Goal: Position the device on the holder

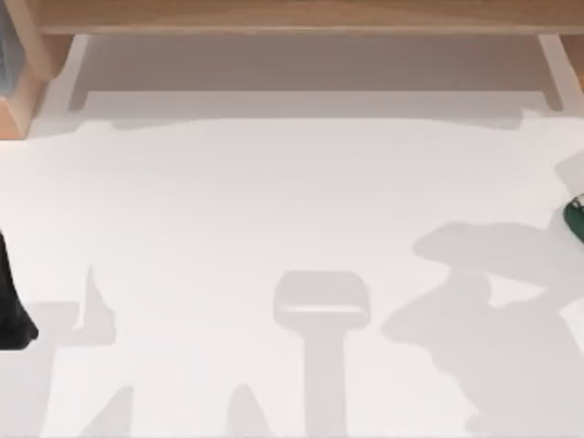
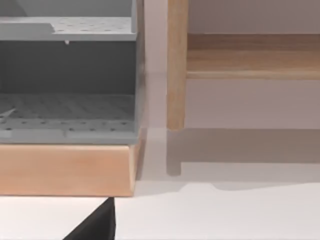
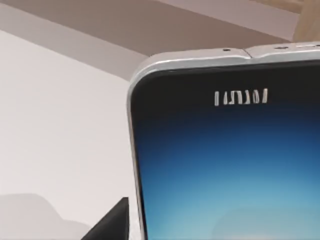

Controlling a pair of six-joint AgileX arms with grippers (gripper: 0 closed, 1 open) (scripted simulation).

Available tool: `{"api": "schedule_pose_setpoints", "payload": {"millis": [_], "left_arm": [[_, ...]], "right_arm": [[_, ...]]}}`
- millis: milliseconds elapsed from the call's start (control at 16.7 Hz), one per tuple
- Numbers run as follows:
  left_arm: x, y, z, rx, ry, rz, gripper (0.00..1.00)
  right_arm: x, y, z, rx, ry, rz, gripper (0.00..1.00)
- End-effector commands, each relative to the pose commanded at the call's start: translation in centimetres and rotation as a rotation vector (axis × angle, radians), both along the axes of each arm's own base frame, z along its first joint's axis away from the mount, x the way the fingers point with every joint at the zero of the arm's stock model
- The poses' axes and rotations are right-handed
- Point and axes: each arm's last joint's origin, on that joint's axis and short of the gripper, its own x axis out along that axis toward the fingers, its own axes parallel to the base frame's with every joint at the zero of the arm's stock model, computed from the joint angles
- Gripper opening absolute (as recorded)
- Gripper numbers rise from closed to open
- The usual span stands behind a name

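Close against the right wrist camera, the smartphone (image 3: 230,165) glows blue above the white table (image 3: 60,125); the right end effector's grip cannot be told.

Open worktop across the middle, clutter only at the edges.

The white worktop (image 1: 292,228) lies bare across the middle, nothing but shadows there, so there's wide room to pass. Along its far edge runs a wooden frame (image 1: 292,14) with a pale leg (image 1: 555,68) coming down at the right. Ahead of the left end effector (image 2: 97,222) a grey perforated rack (image 2: 67,80) sits on a wooden base (image 2: 67,167), blocking that corner; just beside it a wooden post (image 2: 176,65) stands, with a narrow gap between the two. Right up against the right end effector (image 3: 112,222) the phone (image 3: 230,165) looms close, walling off that side, with open worktop on its other side.
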Motion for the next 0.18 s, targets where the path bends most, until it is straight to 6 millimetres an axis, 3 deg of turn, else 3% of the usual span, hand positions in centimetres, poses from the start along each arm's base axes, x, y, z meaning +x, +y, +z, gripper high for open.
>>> {"api": "schedule_pose_setpoints", "payload": {"millis": [180], "left_arm": [[0.00,0.00,0.00,0.000,0.000,0.000,1.00]], "right_arm": [[0.00,0.00,0.00,0.000,0.000,0.000,1.00]]}}
